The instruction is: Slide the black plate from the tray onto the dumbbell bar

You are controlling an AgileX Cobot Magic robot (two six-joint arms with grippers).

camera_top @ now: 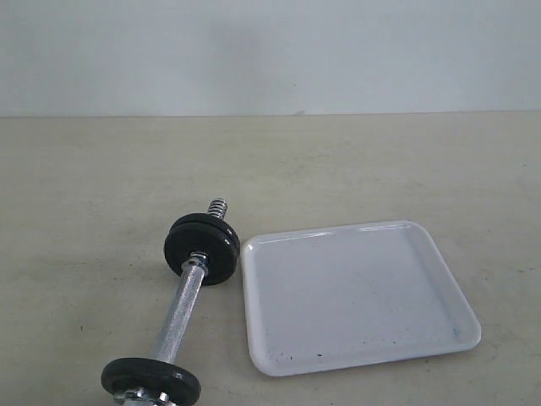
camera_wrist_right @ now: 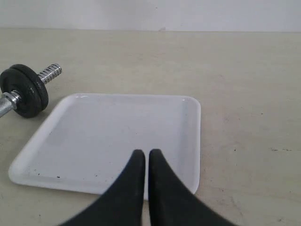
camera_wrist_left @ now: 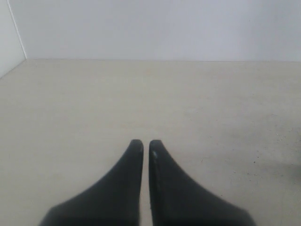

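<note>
Two pincers: left (camera_wrist_left: 146,144) and right (camera_wrist_right: 146,153), both closed, gripping nothing.
Black plate (camera_top: 204,220): matte round disc, on far threaded end of dumbbell bar (camera_top: 179,309), flush against twin disc (camera_top: 201,252).
Tray (camera_top: 355,288): white, shallow, rounded corners, on bench (camera_top: 380,161), just right of those discs.

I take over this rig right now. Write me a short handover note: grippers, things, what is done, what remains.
Left gripper: shut, holding nothing, over bare table.
Right gripper: shut, holding nothing, at the white tray.
The tray holds no plate. In the exterior view the dumbbell bar lies left of it, with a pair of black discs at its far end and a single black disc at its near end.
Done: the plate appears to be on the bar.
Left: probably nothing.
</note>
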